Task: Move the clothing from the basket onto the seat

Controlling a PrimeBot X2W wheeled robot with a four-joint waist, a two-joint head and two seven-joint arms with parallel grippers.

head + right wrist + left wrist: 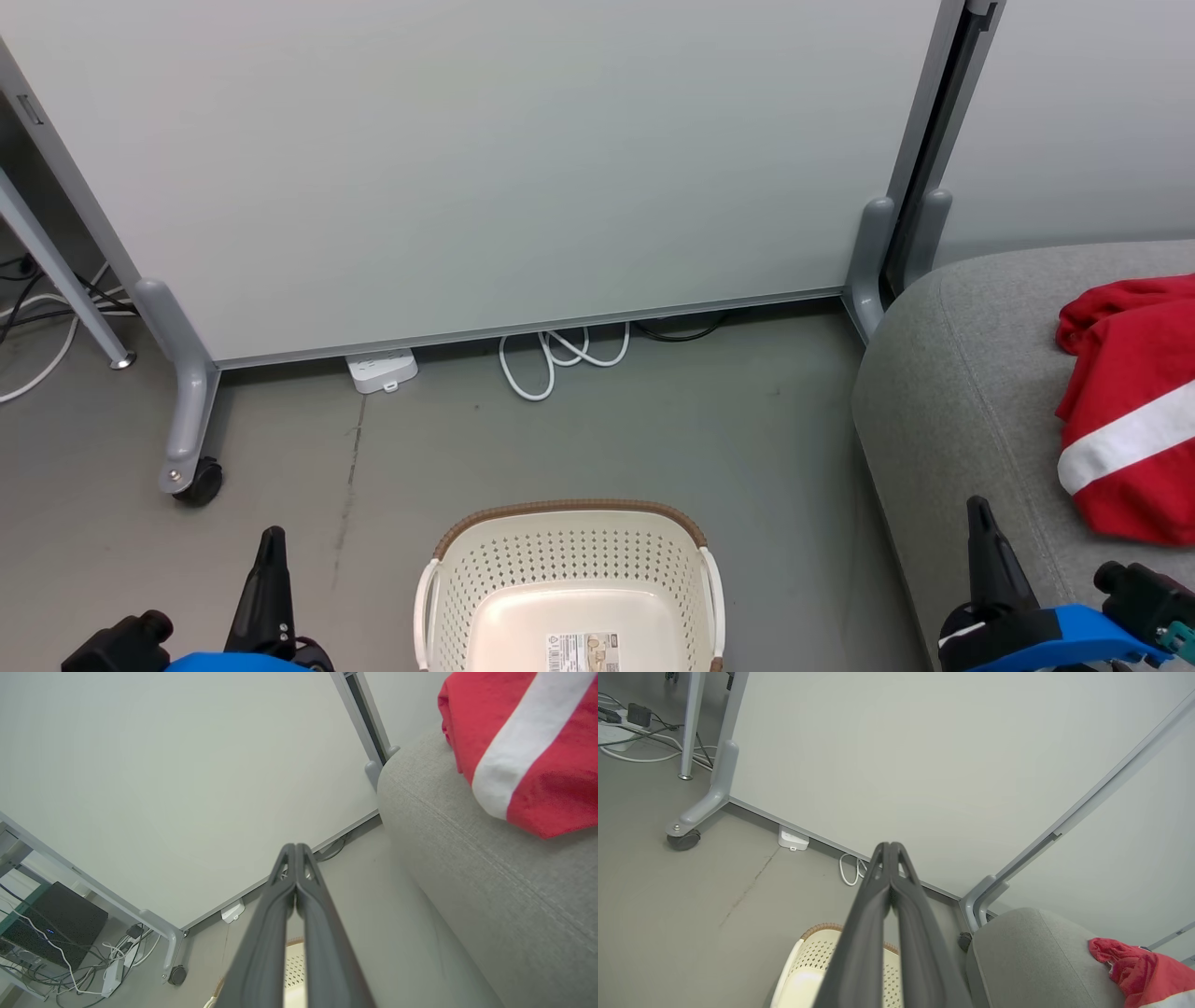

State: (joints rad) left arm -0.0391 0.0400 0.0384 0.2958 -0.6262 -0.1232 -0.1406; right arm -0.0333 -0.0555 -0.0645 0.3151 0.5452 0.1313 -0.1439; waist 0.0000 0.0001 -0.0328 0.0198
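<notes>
Clothing [1130, 411] is seen lying on seat [952, 392], well apart from basket [569, 560]. Only a label [583, 651] is seen in the visible basket bottom. Left gripper [272, 537] and right gripper [977, 509] are pinched closed, nothing held. Task is judged not done, as far as shown.
</notes>
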